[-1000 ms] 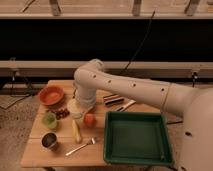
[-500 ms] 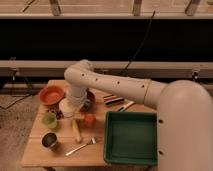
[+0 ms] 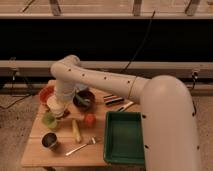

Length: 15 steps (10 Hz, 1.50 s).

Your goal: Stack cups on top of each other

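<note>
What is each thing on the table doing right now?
gripper: shut on the cream-white cup, left side of table
cream-white cup: held, close to the green cup
green cup: upright on the table
metal cup: upright, alone near the front edge
dark bowl: upright, green stuff inside
orange bowl: upright, partly hidden by arm
green tray: flat, nothing seen inside
fork: lying flat
</note>
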Tool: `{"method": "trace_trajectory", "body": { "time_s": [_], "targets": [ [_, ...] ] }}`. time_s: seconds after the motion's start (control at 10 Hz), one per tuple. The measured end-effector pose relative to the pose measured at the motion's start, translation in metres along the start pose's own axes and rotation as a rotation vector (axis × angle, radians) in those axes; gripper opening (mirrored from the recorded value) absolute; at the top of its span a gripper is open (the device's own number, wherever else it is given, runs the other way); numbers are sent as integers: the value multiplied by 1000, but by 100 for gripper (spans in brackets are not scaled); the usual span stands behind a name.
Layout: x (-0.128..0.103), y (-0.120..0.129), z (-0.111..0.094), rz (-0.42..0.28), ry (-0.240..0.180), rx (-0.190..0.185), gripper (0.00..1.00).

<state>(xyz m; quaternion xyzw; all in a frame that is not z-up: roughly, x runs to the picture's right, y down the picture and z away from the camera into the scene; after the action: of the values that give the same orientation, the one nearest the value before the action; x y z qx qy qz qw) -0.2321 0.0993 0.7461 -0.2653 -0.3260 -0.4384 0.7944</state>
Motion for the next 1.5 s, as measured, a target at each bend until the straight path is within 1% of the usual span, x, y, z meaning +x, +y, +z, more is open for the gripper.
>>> {"method": "trace_trajectory", "body": {
  "time_s": [0.1, 0.4, 0.6, 0.8, 1.0, 1.1, 1.3, 1.4, 1.5],
  "targets": [
    [-6, -11, 4, -25, -10, -2, 0],
    [-17, -23, 8, -66, -30, -3, 0],
    [-25, -22, 12, -81, -43, -8, 0],
    [-31, -17, 20, -84, -58, -17, 0],
    [-32, -14, 26, -81, -62, -24, 0],
    [-34, -14, 31, -83, -57, -31, 2],
    [-35, -16, 37, -79, -46, -36, 18],
    [-35, -16, 40, -74, -37, -39, 30],
    [-35, -17, 41, -72, -29, -41, 39]
  ]
}}
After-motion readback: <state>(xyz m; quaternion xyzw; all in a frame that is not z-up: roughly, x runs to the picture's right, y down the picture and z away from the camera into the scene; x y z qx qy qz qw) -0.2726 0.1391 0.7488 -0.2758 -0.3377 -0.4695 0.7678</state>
